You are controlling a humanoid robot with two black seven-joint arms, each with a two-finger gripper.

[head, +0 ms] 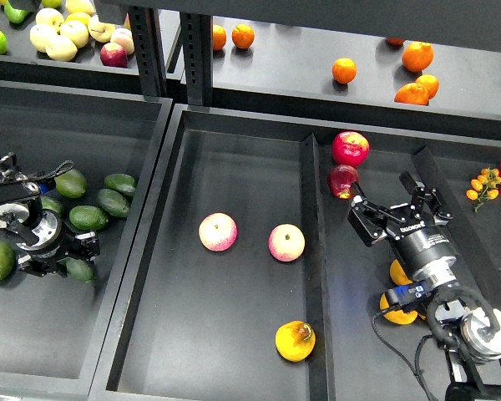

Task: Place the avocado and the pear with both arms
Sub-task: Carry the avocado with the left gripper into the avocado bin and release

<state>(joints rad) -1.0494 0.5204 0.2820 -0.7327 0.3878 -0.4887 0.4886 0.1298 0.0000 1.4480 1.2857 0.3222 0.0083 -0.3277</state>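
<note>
Pear [295,341] sits loose near the front of the middle tray [163,334], nothing on it. Right gripper [392,209] hangs open and empty in the next bin; approach pear from above, clear the divider. Left gripper [77,255] low among avocados [100,205], fingers unreadable; it's on the front one, just beneath it.

Bright, even overhead light, soft shadows (faint glare on dark trays [234,184]).
</note>
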